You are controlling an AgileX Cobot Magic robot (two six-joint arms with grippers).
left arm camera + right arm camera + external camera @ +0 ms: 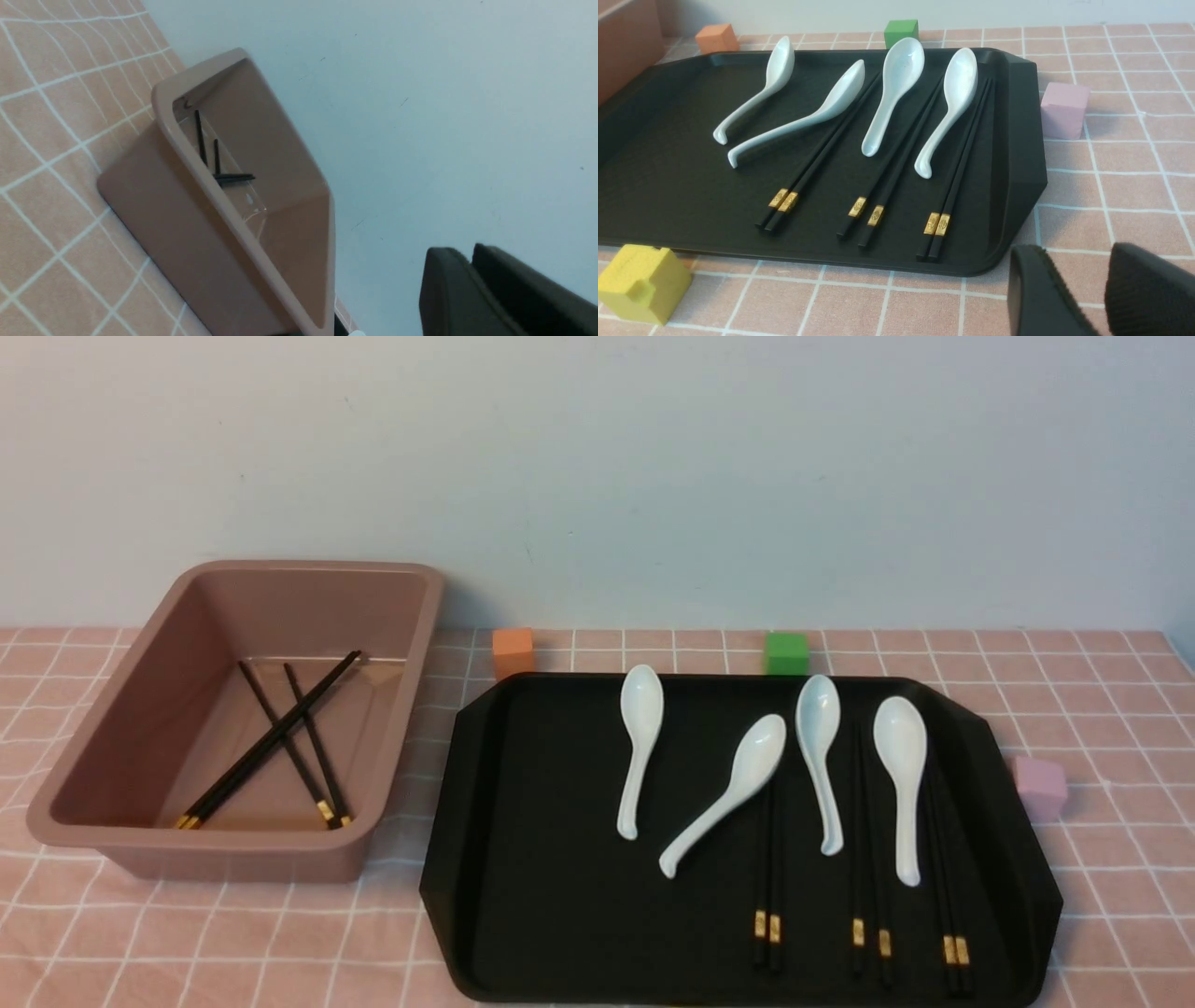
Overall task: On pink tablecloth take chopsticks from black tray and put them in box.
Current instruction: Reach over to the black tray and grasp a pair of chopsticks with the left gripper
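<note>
writing: gold bands engraved, too small to read
chopsticks: three pairs on black tray, right; two pairs crossed in box, left
pink tablecloth: under both
spoons: four
cubes: four
right gripper: fingers apart, empty
left gripper: cannot tell

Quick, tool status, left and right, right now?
Left tool: fingers close together, nothing seen between them; open or closed cannot be told.
Right tool: open, holding nothing.
</note>
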